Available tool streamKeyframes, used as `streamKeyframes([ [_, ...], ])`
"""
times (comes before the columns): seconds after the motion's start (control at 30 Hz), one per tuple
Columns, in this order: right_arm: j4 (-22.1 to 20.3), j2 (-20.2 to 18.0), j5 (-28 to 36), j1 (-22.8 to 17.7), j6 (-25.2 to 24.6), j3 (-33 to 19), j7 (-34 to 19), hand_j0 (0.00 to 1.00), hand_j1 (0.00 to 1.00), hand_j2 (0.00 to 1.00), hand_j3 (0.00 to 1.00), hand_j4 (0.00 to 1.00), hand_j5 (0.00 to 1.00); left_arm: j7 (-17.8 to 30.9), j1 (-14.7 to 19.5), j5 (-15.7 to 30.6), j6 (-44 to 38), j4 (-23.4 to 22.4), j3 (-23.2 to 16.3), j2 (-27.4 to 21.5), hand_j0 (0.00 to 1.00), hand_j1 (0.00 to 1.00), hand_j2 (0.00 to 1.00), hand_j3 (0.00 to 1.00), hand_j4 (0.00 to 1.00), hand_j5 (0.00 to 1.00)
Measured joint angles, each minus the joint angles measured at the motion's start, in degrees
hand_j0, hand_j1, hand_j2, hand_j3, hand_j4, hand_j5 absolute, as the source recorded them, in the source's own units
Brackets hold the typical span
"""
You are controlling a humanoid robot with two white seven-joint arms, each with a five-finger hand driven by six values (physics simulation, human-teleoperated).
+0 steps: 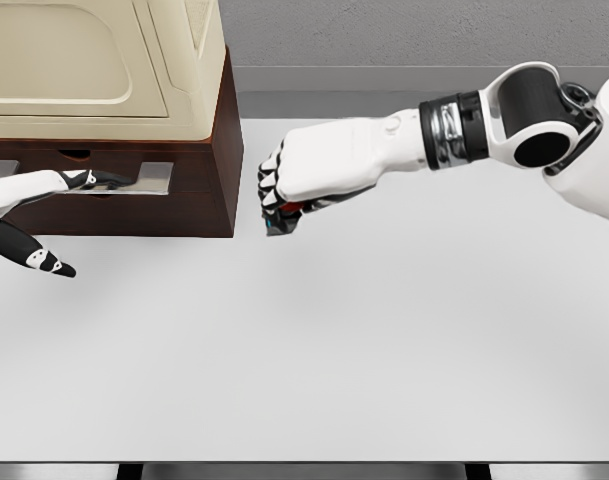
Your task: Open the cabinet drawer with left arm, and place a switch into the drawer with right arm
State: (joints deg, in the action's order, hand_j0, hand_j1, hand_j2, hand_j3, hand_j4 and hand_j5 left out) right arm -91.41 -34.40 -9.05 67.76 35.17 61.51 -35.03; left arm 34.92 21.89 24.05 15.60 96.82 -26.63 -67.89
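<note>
**Switch in the right hand, drawer handle under the left fingers**

Switch first: the small dark device with red and blue ends (283,217) sits just under the white five-finger right hand (309,172), whose fingers are curled down around it so that only its lower edge peeks out below the knuckles. It looks like a light, rigid plastic slab, probably smooth enough to slip, so a firm wrap across its narrow body seems the sensible hold. It hangs close above the plain white tabletop (364,350), beside the cabinet's front corner rather than over any opening.

Further left and slightly back, the white left hand (39,190) is loosely spread, thumb dropped low and apart. Its upper fingers reach to the flat metal drawer handle (144,180), and whether they press it cannot be told.

Beyond that hand stands the dark brown wooden cabinet (209,170) with a cream upper unit (104,60). Its drawer appears little opened, if at all.
</note>
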Motion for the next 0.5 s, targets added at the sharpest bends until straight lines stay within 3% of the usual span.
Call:
streamKeyframes([
  [0.5, 0.07, 1.21, 0.60, 0.62, 0.00, -0.10, 0.00, 0.40, 0.40, 0.40, 0.40, 0.40, 0.40, 0.03, -2.73, 4.34, -1.83, 2.14, -0.12, -4.59, 1.00, 1.00, 1.00, 1.00, 1.00, 1.00],
])
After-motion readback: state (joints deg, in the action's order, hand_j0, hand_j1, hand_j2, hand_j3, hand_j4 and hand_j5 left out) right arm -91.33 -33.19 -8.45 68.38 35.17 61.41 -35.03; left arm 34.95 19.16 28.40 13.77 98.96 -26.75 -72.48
